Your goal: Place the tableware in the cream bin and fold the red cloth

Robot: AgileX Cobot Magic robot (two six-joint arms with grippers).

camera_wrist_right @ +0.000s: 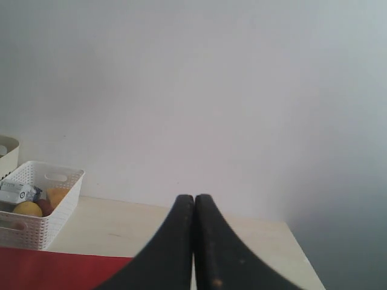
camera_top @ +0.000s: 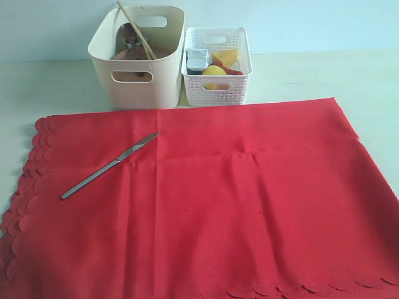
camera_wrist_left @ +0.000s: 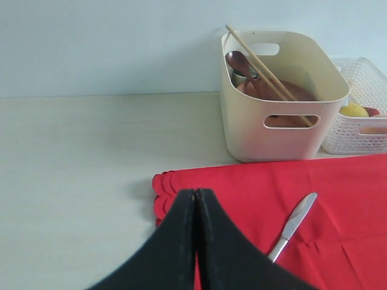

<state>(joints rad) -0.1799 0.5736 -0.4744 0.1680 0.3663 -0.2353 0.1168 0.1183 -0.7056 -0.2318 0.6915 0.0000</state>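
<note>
Both sets of jaws are pressed together, black tips meeting, nothing held. The left jaws show against the far left corner of the cloth (camera_top: 249, 205); they are well above it, not touching it. The right jaws are by the counter's (camera_top: 50, 87) right side, clear of all items.

Cloth: bright red fabric, spread flat on the counter, unfolded, with faint creases and scalloped left and near edges.

Knife (camera_top: 109, 165): slim, smooth metal, lying on the cloth's left part, blade towards the far right.

Bin (camera_top: 137, 81): smooth cream plastic with rounded corners and oval handle cutouts, just beyond the cloth's far edge. It holds wooden chopsticks (camera_top: 138, 31) leaning on the rim, a dark spoon (camera_wrist_left: 242, 63) and a round brown plate (camera_wrist_left: 290, 90).

Basket (camera_top: 218, 87): white lattice plastic, just right of the bin, holding food.
</note>
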